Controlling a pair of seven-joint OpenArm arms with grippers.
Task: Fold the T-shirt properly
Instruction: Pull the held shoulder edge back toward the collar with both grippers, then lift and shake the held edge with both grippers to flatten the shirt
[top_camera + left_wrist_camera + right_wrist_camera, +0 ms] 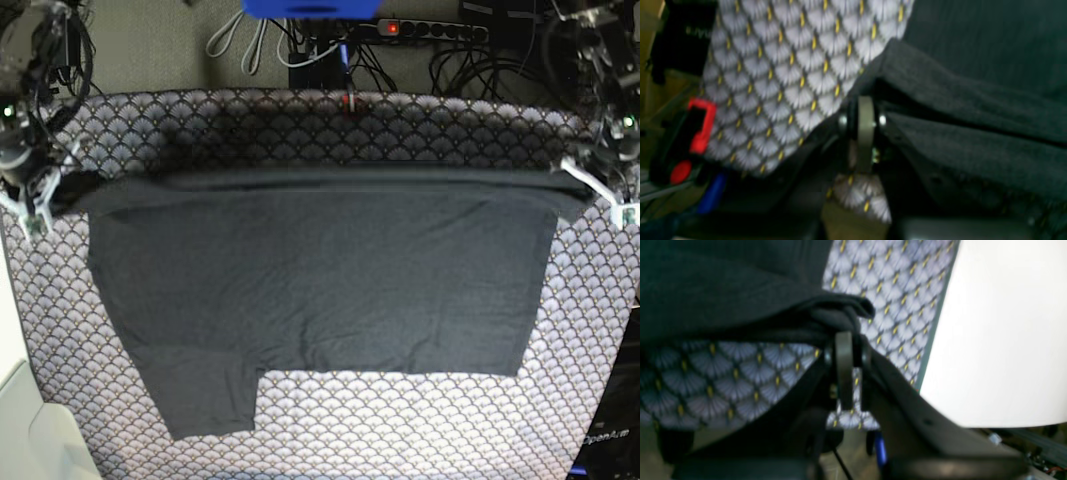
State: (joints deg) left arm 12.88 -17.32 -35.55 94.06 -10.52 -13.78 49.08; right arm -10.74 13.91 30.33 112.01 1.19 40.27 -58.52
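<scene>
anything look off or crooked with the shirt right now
One thing: the T-shirt is lopsided. A sleeve sticks out alone at the near edge on the base view's left, with no matching flap on the other side. Otherwise the far edge is stretched fairly straight between the right gripper and left gripper, jaws shut on it.

The large dark charcoal-black soft knit T-shirt (pixel 320 270) is spread wide over the surface, and it fills most of the middle of the base view. Its far edge is lifted and makes a long, nearly straight rolled fold that runs from the left side to the right side. The rest of the cloth lies flat, with only some soft wrinkles. One short sleeve lies flat and points toward the near left corner. In the wrist views, which are blurred, the edge of the dark fabric (pixel 960 110) is bunched in thick folds (pixel 826 316) at both ends.
</scene>
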